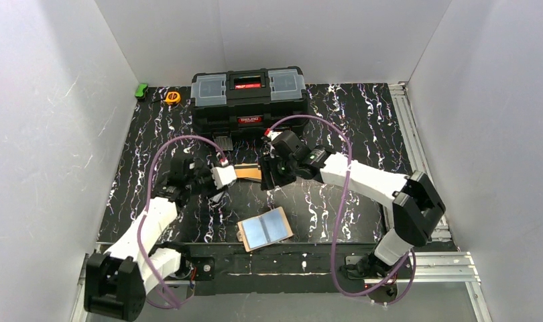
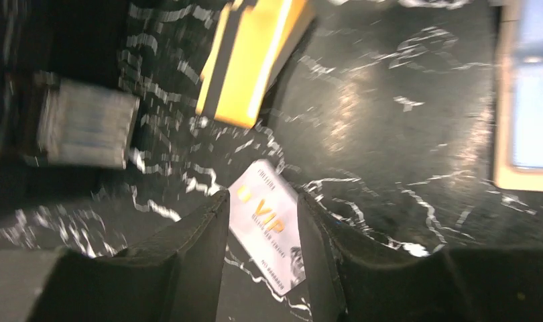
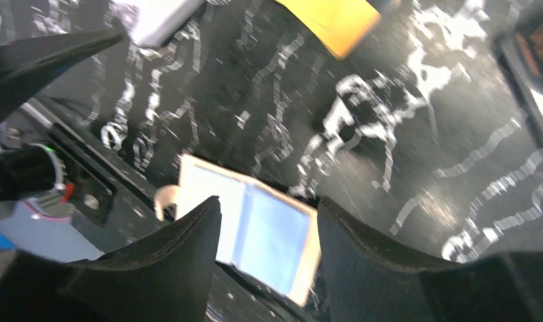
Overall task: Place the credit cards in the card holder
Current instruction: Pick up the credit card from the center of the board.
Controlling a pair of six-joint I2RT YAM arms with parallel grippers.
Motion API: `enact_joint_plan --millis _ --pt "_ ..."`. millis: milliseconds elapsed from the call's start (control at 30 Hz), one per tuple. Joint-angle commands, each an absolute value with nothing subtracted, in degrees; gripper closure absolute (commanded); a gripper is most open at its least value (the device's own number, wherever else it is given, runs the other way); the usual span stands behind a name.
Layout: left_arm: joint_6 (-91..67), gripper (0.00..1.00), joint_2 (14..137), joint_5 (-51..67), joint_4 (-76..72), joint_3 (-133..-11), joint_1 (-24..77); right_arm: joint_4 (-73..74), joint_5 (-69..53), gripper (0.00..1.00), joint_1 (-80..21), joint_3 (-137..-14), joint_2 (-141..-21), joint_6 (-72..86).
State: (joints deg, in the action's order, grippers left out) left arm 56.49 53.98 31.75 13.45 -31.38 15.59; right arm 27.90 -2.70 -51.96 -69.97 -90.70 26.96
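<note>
Beige card holder (image 1: 265, 229) lies open and loose near the bench's (image 1: 363, 121) front edge, so a card pressed at a pocket mouth may push it away instead of entering. Beyond it the right claw (image 3: 269, 200) is spread and empty; a pale card (image 2: 265, 221) shows between the fingers of the left claw (image 2: 262, 194), whether pinched or merely beneath cannot be told. Farther back an orange card (image 1: 247, 173) sits between the close-set claws, which may collide.

You've got one open card holder (image 1: 265, 229), one black toolbox (image 1: 249, 100), one yellow tape measure (image 1: 173, 97), one green item (image 1: 142, 90), one white VIP card (image 2: 265, 221), and what looks like two gold cards (image 2: 255, 60), though blur may mislead.
</note>
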Motion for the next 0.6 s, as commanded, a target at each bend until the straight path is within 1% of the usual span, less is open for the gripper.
enact_joint_plan --millis 0,200,267,400,467,500,533,567 --pt "43.6 0.60 58.1 28.6 4.1 -30.8 10.2 9.3 -11.8 0.36 -52.0 -69.7 -94.9 30.3" --pt "39.9 0.60 59.2 28.8 -2.3 -27.5 7.4 -8.8 -17.9 0.34 -52.1 -68.9 -102.5 35.1" --pt "39.5 0.59 60.3 30.2 -1.8 -27.9 5.6 -9.9 -19.5 0.32 -52.2 -70.5 -105.8 35.6" --pt "37.5 0.56 63.8 34.1 4.3 -32.6 1.9 -12.4 -20.4 0.30 -52.4 -70.8 -108.5 35.9" --pt "37.1 0.53 66.1 37.1 9.5 -36.3 0.3 -13.3 -20.8 0.29 -52.4 -70.6 -109.5 36.2" --pt "37.6 0.48 67.1 39.9 12.6 -38.0 0.1 -13.9 -20.9 0.29 -52.4 -70.4 -109.8 36.6" --pt "38.7 0.41 68.3 42.0 16.0 -39.7 -1.9 -14.7 -20.9 0.28 -52.5 -70.0 -110.2 36.8" --pt "40.5 0.36 69.7 43.5 20.7 -41.4 -2.4 -15.7 -20.7 0.28 -52.7 -69.5 -110.5 37.1"
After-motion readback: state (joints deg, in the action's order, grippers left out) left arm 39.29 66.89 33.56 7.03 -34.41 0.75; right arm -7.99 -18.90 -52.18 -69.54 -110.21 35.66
